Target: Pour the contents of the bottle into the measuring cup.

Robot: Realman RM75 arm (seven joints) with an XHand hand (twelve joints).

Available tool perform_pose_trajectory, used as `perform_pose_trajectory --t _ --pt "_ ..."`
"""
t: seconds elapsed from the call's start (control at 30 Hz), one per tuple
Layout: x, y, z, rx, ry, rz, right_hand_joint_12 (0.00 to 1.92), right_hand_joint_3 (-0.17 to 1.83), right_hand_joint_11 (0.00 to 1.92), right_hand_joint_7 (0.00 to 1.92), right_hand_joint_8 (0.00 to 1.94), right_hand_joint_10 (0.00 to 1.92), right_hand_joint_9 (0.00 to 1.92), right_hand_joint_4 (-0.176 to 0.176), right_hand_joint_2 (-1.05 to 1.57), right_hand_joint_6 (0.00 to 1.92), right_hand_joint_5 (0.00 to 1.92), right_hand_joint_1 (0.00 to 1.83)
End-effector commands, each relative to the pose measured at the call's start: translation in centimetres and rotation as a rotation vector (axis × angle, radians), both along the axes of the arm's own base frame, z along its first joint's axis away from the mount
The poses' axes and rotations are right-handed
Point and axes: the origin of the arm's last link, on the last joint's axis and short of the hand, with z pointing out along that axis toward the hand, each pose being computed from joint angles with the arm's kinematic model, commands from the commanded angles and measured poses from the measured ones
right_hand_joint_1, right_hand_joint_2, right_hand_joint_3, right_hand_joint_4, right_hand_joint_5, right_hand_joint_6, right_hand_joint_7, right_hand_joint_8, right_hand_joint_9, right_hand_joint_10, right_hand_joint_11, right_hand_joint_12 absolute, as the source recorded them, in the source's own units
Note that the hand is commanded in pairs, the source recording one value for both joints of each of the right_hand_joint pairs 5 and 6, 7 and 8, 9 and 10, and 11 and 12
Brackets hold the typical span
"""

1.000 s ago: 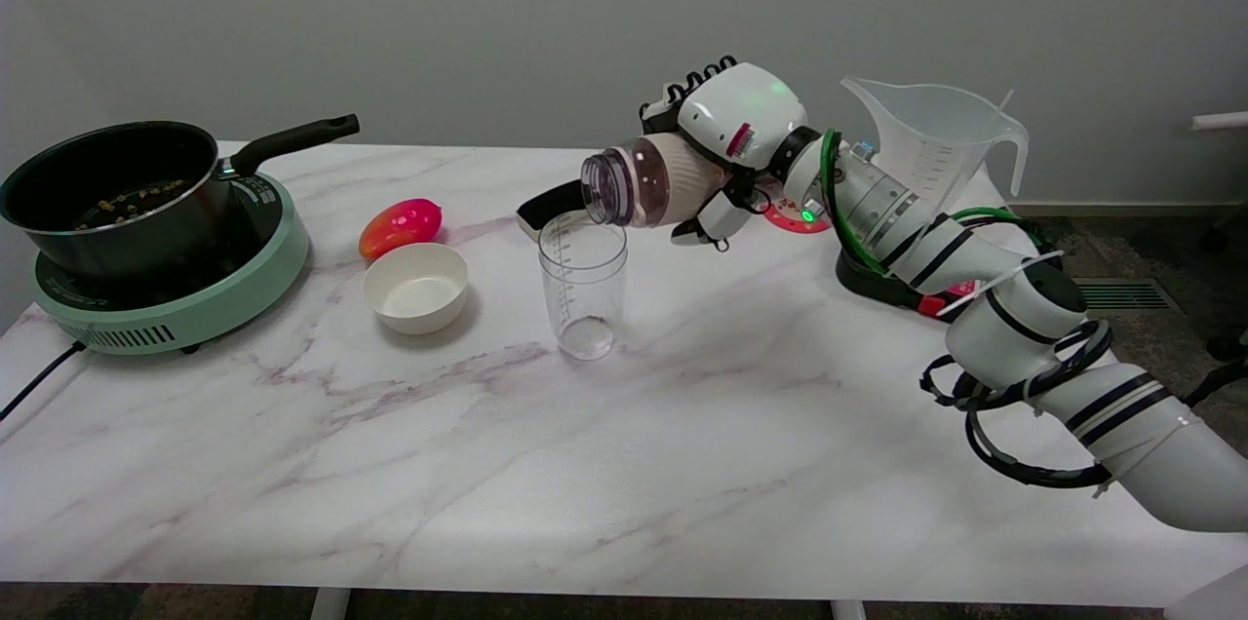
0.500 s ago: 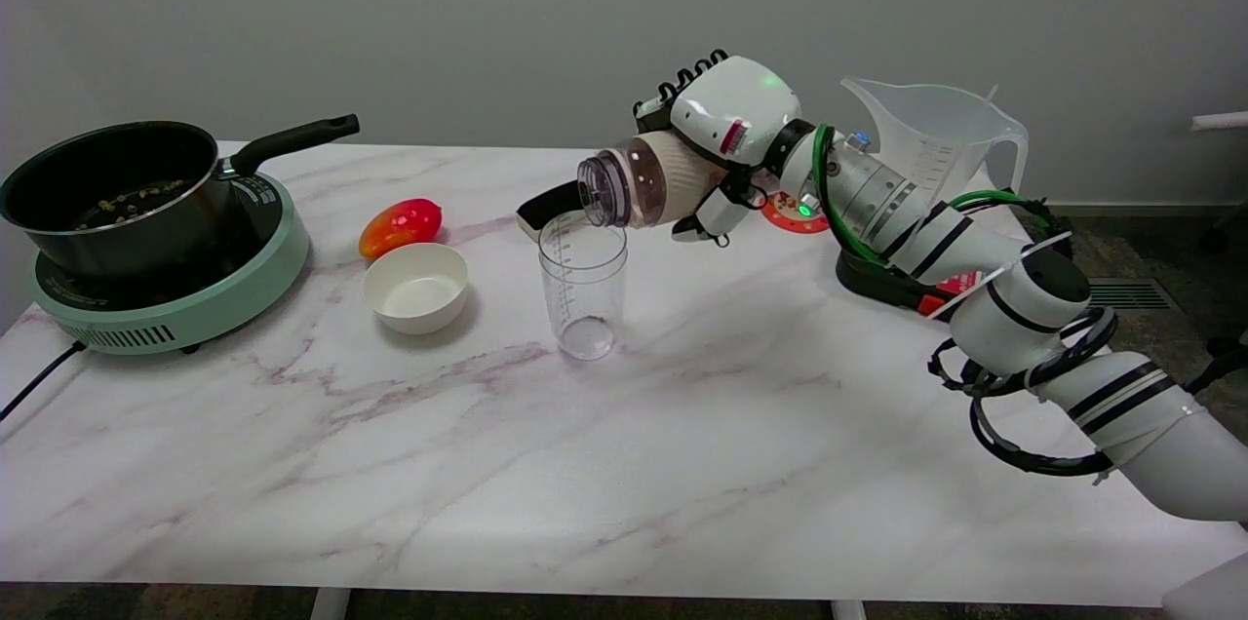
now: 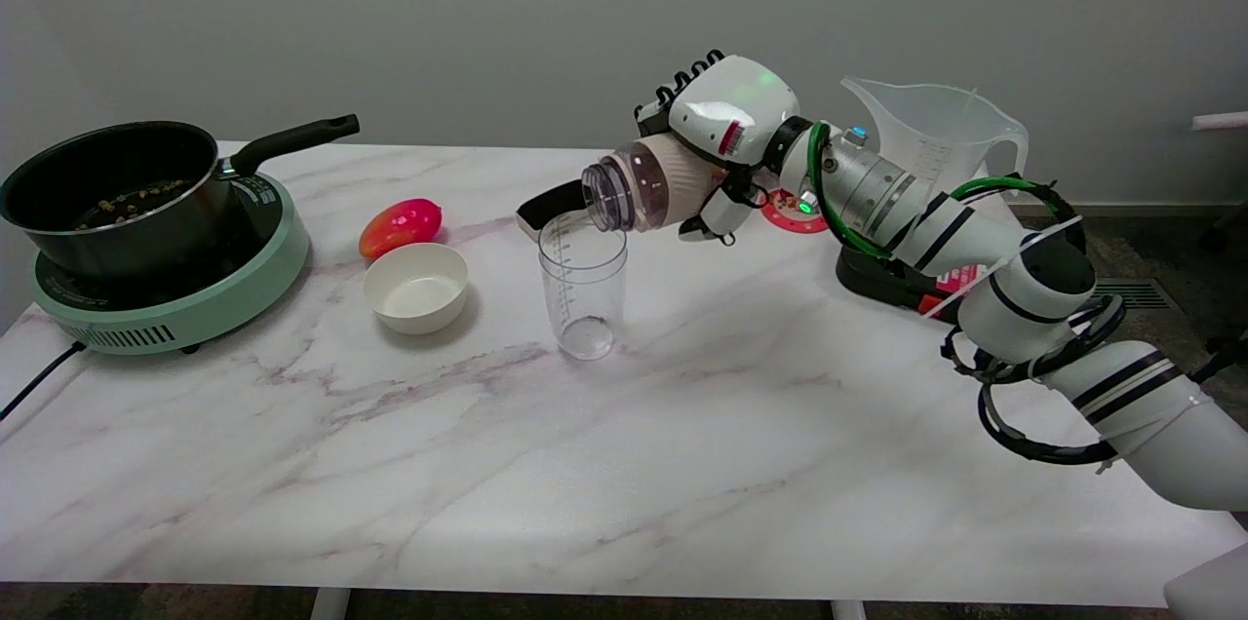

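The bottle [image 3: 651,195] is being gripped by the right hand [image 3: 723,140], whose fingers are wrapped around its ribbed, pale body from above and behind. It is being held tipped almost onto its side, in the air above the tabletop [image 3: 624,445], with its clear threaded mouth turned to the picture's left and slightly downward. The mouth is being kept just above the rim of the measuring cup [image 3: 583,285], at the rim's right side; whether the two are touching cannot be told. No stream between bottle and cup can be made out.

The measuring cup is being left upright on the tabletop, below and to the left of the hand. It is clear, tall and narrow, with graduation marks printed up its side, and nothing can be made out inside it.

To the left of the cup a white bowl [image 3: 415,288] is sitting, with a red and orange fruit-shaped object [image 3: 400,225] just behind it. At the far left a black pot [image 3: 109,194] is being carried by a green cooker [image 3: 175,293]. Behind the right arm a large translucent jug [image 3: 934,144] is standing on a black base [image 3: 882,281].
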Motion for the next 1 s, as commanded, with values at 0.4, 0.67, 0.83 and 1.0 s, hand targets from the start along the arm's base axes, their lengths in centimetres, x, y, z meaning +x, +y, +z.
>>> perform_pose_trajectory --t 0.4,0.67,0.83,1.0 --pt "1.9 -0.8 0.8 0.012 0.092 0.029 1.22 0.92 1.22 1.59 1.59 1.45 1.45 0.000 1.02 1.80 1.80 1.50" --pt "2.3 -1.0 0.3 0.054 0.113 0.028 1.22 0.92 1.22 1.58 1.58 1.45 1.45 0.000 1.01 1.80 1.80 1.50" --pt "2.5 -1.0 0.0 0.077 0.123 0.030 1.22 0.92 1.22 1.58 1.58 1.45 1.45 0.000 1.01 1.80 1.80 1.50" --pt "2.8 -1.1 0.2 0.092 0.134 0.022 1.22 0.92 1.22 1.58 1.58 1.45 1.45 0.000 1.01 1.80 1.80 1.50"
